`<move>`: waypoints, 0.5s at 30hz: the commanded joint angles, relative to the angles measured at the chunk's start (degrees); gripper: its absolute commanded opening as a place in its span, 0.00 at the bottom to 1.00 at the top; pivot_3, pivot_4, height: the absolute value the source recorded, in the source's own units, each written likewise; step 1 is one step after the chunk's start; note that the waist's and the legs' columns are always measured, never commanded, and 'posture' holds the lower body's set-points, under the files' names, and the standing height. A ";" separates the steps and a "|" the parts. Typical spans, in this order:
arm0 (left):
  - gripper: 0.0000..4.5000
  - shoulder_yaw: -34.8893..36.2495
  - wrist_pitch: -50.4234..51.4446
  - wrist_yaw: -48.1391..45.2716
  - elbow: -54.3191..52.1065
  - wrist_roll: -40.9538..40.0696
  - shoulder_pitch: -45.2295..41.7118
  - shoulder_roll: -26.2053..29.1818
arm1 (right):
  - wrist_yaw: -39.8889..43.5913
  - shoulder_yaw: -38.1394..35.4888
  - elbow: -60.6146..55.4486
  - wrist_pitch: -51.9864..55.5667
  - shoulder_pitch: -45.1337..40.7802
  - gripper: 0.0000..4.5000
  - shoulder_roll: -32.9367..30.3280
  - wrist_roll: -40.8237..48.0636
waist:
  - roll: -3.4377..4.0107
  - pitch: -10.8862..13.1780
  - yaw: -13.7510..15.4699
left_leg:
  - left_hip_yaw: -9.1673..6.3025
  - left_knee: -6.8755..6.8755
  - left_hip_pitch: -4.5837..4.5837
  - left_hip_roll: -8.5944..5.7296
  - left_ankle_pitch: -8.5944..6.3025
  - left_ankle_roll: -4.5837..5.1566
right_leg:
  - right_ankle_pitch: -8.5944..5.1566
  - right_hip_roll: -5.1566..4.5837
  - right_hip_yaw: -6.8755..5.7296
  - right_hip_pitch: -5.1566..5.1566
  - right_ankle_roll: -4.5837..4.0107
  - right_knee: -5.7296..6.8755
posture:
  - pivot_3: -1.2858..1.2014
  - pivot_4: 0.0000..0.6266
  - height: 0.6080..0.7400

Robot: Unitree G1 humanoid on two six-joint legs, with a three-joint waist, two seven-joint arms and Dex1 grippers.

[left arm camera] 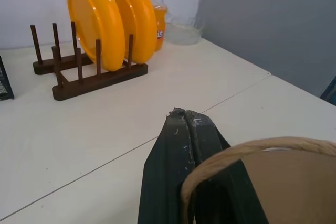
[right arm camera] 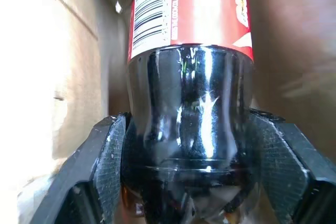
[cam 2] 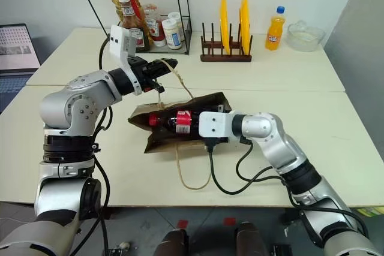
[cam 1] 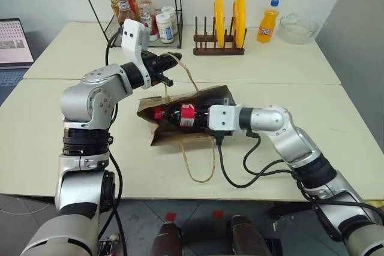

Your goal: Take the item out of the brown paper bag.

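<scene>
I see the brown paper bag (cam 1: 186,115) standing on the cream worktop (cam 1: 300,70), its mouth open upward, 1 cord handle (cam 1: 198,160) trailing flat toward the near edge and the other lifted up. My left pincer (cam 1: 170,67) has its 2 black fingers (left arm camera: 181,156) pressed together with that lifted handle (left arm camera: 247,153) looped over them, holding it above the bag. The cola bottle (cam 1: 177,115) lies horizontally in the bag, red cap (cam 1: 158,113) pointing toward my left, red label (cam 2: 183,119) showing, base toward the right arm. My right pincer (right arm camera: 189,182) is reached into the bag's mouth and is clamped on the bottle's lower body: in the right wrist view 1 ribbed pad (right arm camera: 113,153) sits against each flank of the dark bottle just below the label, with brown paper walls on both sides. So the bottle is squarely between those pads, base nearest the wrist, and most of it is within the bag. Farther back on the worktop stand a wooden rack (cam 1: 219,46) with 2 yellow plates (cam 1: 240,16), an orange soda bottle (cam 1: 268,22) with a blue cap, a clear glass bowl (cam 1: 298,28), and a wire frame holding condiment bottles (cam 1: 129,7). A laptop (cam 1: 15,46) sits off to the far left.
</scene>
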 commanded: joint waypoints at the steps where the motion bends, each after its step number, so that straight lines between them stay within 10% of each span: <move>1: 0.00 0.03 -2.11 -0.27 0.37 0.80 -1.70 -0.33 | 4.31 -6.12 -8.50 0.60 1.66 0.69 -1.80 9.99 | 0.00 0.00 0.03 | 0.00 0.00 -0.01 0.00 0.00 0.00 | 0.00 0.00 0.01 0.00 0.00 -0.01 | 0.52 0.24 1.00; 15: 0.00 0.39 -3.54 -0.83 1.78 1.55 -0.88 -0.36 | -3.47 -27.84 -13.46 32.22 -1.32 0.69 -13.93 30.64 | 0.02 0.02 0.32 | 0.01 0.07 -0.03 -0.01 -0.01 0.02 | 0.00 0.00 0.02 0.00 0.00 0.03 | 0.52 0.24 1.00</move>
